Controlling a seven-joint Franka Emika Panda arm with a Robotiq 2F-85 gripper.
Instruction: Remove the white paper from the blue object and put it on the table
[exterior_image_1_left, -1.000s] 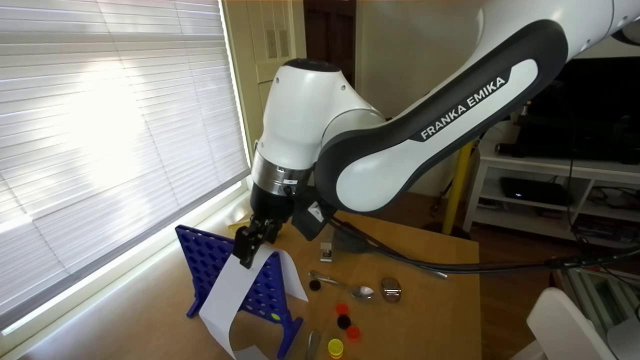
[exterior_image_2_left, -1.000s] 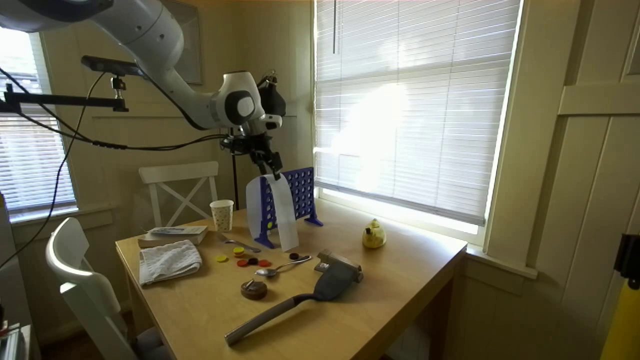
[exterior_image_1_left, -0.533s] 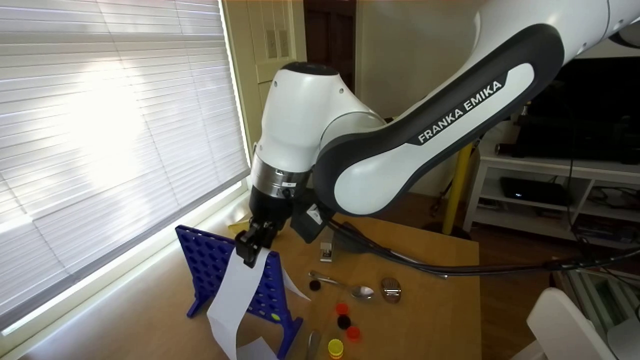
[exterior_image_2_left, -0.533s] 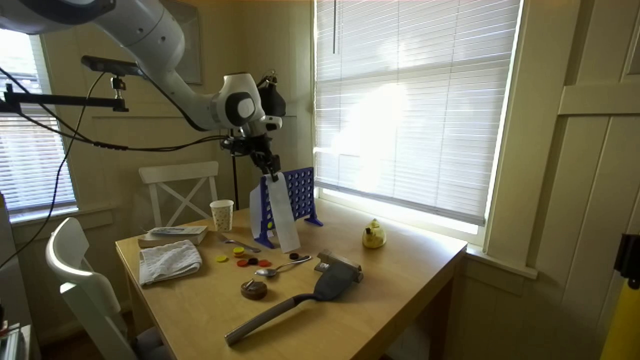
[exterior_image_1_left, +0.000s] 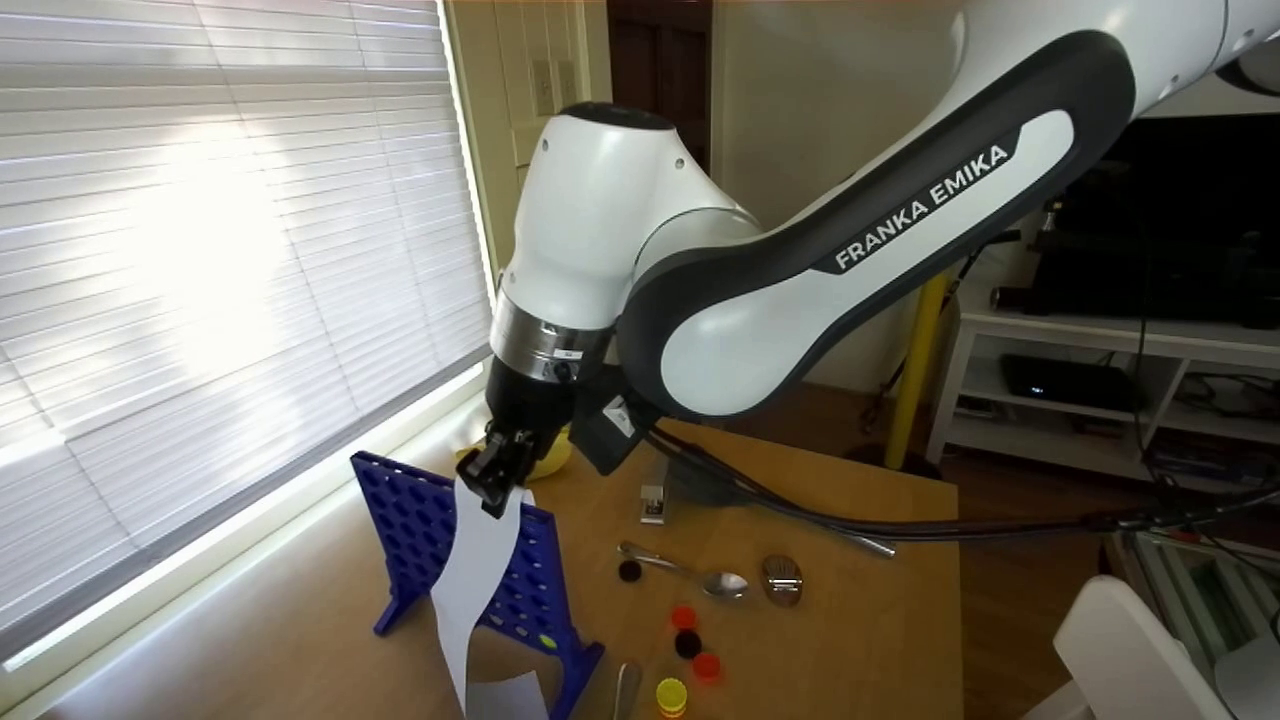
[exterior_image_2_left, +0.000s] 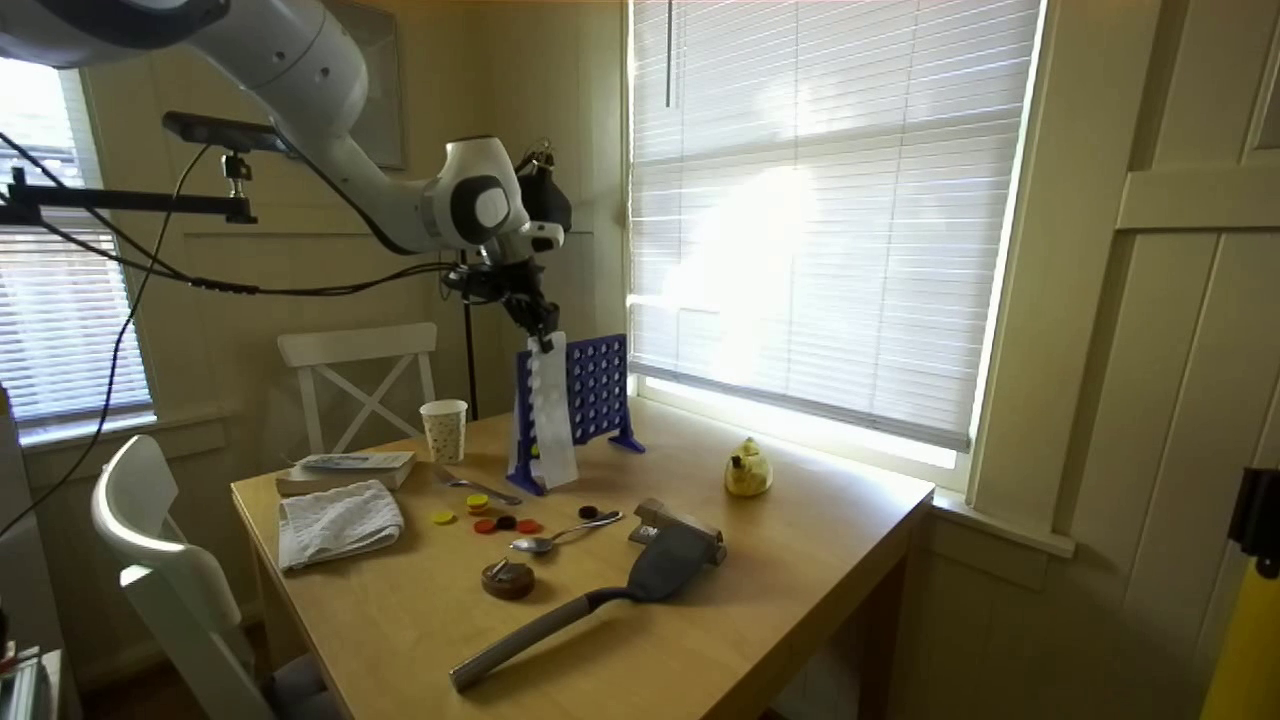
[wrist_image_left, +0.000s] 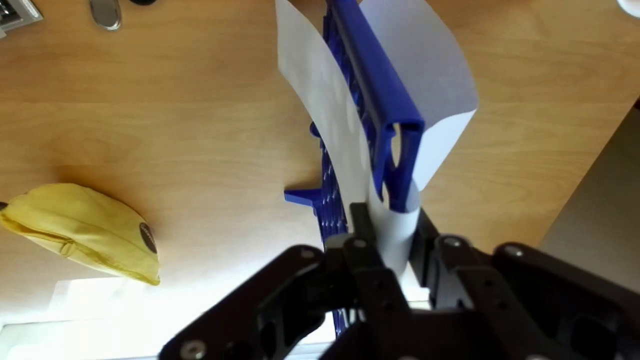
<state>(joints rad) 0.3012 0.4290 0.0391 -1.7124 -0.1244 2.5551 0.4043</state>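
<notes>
You have the gripper (wrist_image_left: 393, 222) closing on the white paper (exterior_image_2_left: 555, 415), with a rounded loop of it between black fingers just above the top rail of the blue object (exterior_image_1_left: 420, 520). The paper is thin and limp, a long smooth strip straddling the blue object and hanging down both its faces; in an exterior view its lower part bends sharply (whether it meets the wood there, you cannot tell). The blue object is rigid plastic, upright on splayed feet, its panel pierced with rows of round holes. Under it spreads the table (exterior_image_2_left: 790, 560), light-brown, smooth and faintly grained, with glare toward the window side, where white slatted blinds (exterior_image_2_left: 830, 200) hang. Behind, in an exterior view, you see a white cross-backed chair (exterior_image_2_left: 357, 345) and cream walls (exterior_image_2_left: 555, 80). Near a foot of the blue object lie a metal utensil (exterior_image_1_left: 626, 690) and small round discs (exterior_image_1_left: 706, 667) in red, black and yellow. A shiny spoon (exterior_image_1_left: 724, 585) rests beside them, near a dark-headed spatula (exterior_image_2_left: 665, 570) lying across a metal block (exterior_image_2_left: 655, 515). Well apart sits a soft, creased yellow pouch (wrist_image_left: 82, 227). A speckled cup (exterior_image_2_left: 445, 432), a book (exterior_image_2_left: 360, 463) and a rumpled white cloth (exterior_image_2_left: 340, 525) gather along another edge. In your way, the rail stands between the paper's two hanging lengths, and your cables (exterior_image_1_left: 930, 533) sag over the tabletop.
</notes>
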